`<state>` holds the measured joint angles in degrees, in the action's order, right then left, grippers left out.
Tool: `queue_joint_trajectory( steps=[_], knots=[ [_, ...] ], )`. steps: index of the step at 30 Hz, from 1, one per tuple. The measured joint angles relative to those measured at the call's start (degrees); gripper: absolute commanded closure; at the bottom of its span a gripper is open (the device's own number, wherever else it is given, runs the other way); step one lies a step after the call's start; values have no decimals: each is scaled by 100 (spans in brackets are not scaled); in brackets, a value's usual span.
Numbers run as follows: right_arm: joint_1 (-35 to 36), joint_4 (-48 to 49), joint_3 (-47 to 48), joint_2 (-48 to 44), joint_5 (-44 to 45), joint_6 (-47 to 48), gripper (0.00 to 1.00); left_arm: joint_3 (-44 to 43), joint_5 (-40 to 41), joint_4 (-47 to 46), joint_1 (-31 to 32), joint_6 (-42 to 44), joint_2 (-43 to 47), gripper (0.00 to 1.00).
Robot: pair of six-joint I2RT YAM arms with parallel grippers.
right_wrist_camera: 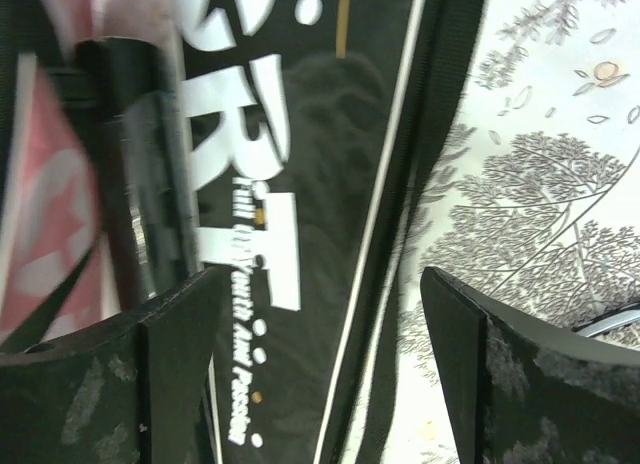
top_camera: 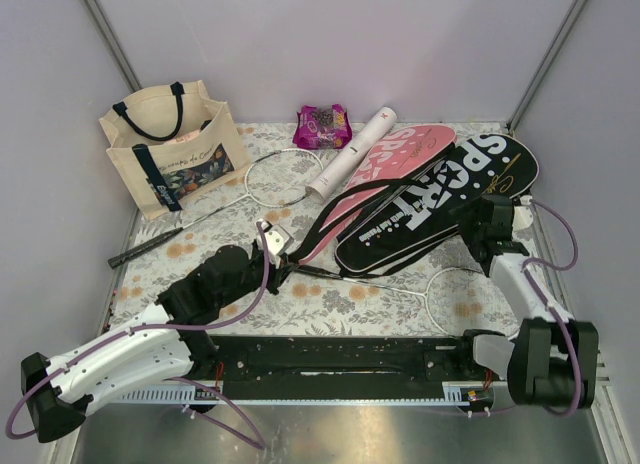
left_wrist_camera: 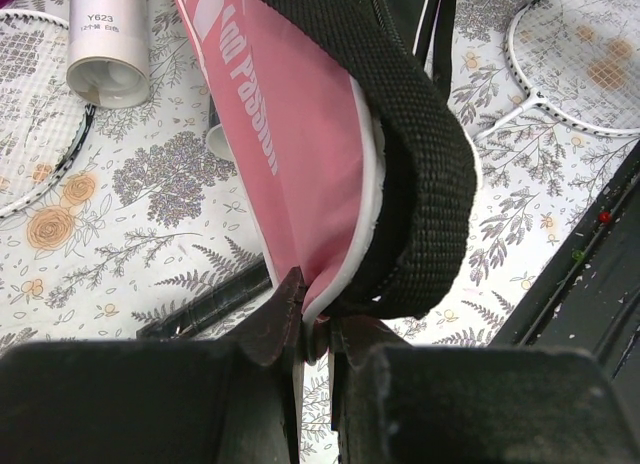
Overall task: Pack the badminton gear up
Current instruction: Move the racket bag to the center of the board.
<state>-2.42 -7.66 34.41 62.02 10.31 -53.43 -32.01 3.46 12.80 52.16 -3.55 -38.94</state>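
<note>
My left gripper [left_wrist_camera: 318, 329] is shut on the white-trimmed edge at the narrow end of the pink SPORT cover [left_wrist_camera: 280, 134] [top_camera: 385, 169], with the cover's black strap [left_wrist_camera: 420, 154] looped beside it. Partly on top of the pink cover lies the black SPORT cover [top_camera: 440, 199] [right_wrist_camera: 330, 184]. My right gripper [right_wrist_camera: 320, 324] [top_camera: 480, 219] hovers open over it, nothing between its fingers. One racket [top_camera: 285, 177] lies by the tote. A second racket's head [top_camera: 455, 299] [left_wrist_camera: 580, 64] rests near my right arm. A white tube [top_camera: 352, 151] [left_wrist_camera: 108, 44] lies beside the pink cover.
A cream tote with navy handles [top_camera: 165, 149] stands at the back left. A purple snack packet [top_camera: 322, 126] lies at the back wall. A dark glossy cylinder [right_wrist_camera: 140, 164] shows blurred left of the black cover. The black rail [top_camera: 340, 354] runs along the near edge.
</note>
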Motion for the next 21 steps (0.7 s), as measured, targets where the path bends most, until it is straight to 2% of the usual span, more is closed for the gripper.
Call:
queue_joint_trajectory(
  steps=[10, 13, 15, 17, 21],
  knots=[
    [-385, 697, 192, 2090, -772, -52, 11, -98, 0, 63, 0, -210, -17, 100],
    [-417, 1016, 498, 2575, -949, -118, 17, -101, 0, 66, 0, -236, -17, 100],
    [-435, 1220, 614, 2800, -1043, -170, 30, -103, 2, 70, 0, -238, -17, 100],
    [-444, 1327, 651, 2933, -1097, -199, 57, -109, 2, 83, 0, -240, -17, 100],
    [-479, 1414, 649, 3185, -1196, -280, 89, -146, 7, 98, 0, -240, -17, 100]
  ],
)
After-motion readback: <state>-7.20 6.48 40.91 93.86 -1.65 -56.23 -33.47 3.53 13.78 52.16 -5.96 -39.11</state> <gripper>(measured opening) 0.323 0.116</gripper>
